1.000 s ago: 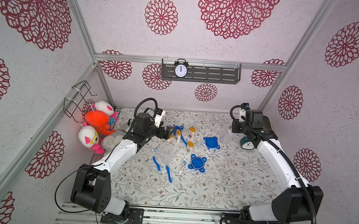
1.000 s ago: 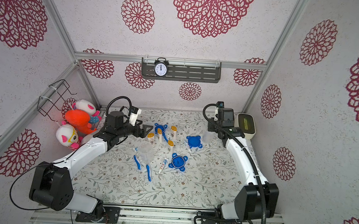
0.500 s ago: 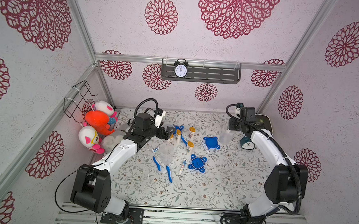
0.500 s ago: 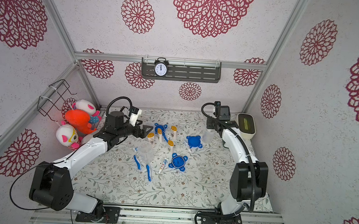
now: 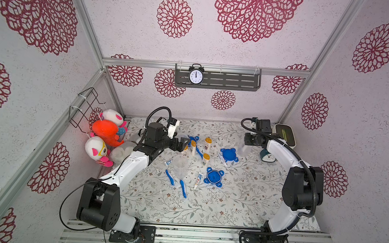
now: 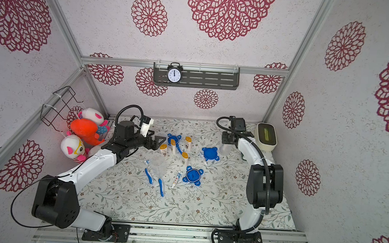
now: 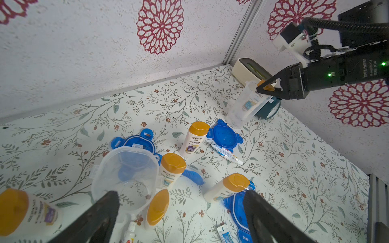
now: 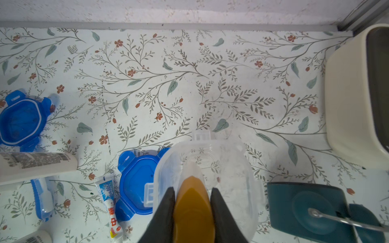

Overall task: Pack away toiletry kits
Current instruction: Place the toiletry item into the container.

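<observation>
Orange-capped bottle (image 8: 192,210) held in the mouth of a clear jar (image 8: 249,168), just beside the teal clock (image 8: 305,206).
The cap is pinched between the narrow-set fingers of the right gripper (image 8: 192,190). A blue lid (image 8: 136,185) and a toothpaste tube (image 8: 108,195) are noted on the jar's side away from the clock. Farther from the clock, the left gripper (image 7: 182,194) is held above a second jar (image 7: 124,185) and loose bottles (image 7: 172,168), fingers (image 7: 105,210) spread wide, nothing gripped. Two toothbrushes (image 5: 170,177) are laid farther still from the clock.
</observation>
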